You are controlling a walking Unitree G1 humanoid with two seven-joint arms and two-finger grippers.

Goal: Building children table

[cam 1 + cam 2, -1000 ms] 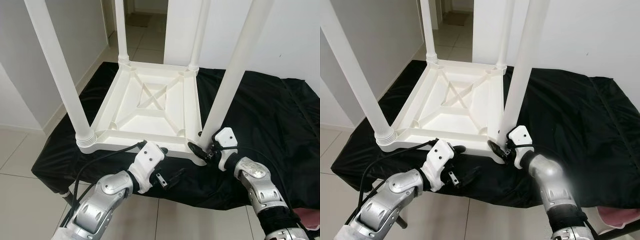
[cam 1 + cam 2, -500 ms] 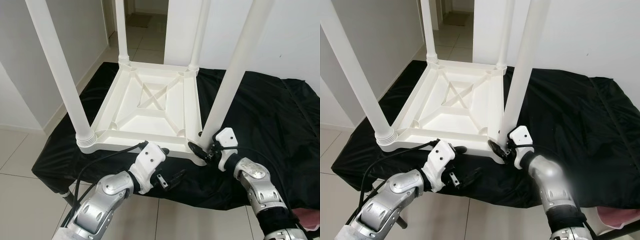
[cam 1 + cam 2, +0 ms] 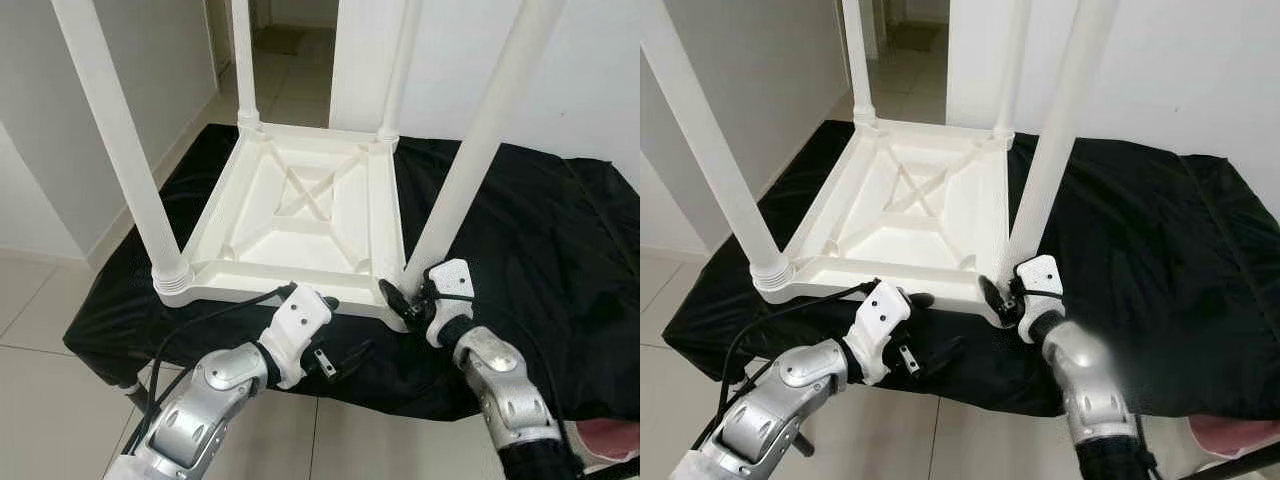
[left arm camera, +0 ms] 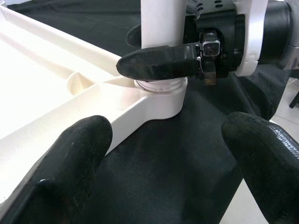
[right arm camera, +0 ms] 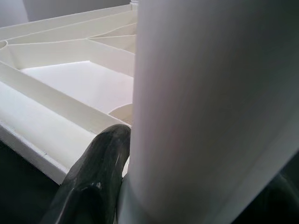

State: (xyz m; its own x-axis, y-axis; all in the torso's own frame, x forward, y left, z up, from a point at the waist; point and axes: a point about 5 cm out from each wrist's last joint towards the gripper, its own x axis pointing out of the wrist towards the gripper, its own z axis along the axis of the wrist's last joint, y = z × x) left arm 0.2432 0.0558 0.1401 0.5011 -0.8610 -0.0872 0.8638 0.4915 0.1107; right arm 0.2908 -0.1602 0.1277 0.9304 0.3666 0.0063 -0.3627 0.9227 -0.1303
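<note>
A white children's table lies upside down on a black cloth, its legs pointing up. My right gripper is shut around the base of the near right leg, where the leg meets its corner socket. In the right wrist view the leg stands between the fingers. My left gripper is open just in front of the table's near edge, holding nothing. The left wrist view looks between its fingers at that corner socket.
The cloth covers a low platform with tiled floor around it. White walls stand close on the left and behind, with a doorway at the back. A pink object lies at the near right. A black cable runs along my left arm.
My right forearm has swung a little to the left, and the top of the held leg leans slightly more to the right. The left arm has stayed put.
</note>
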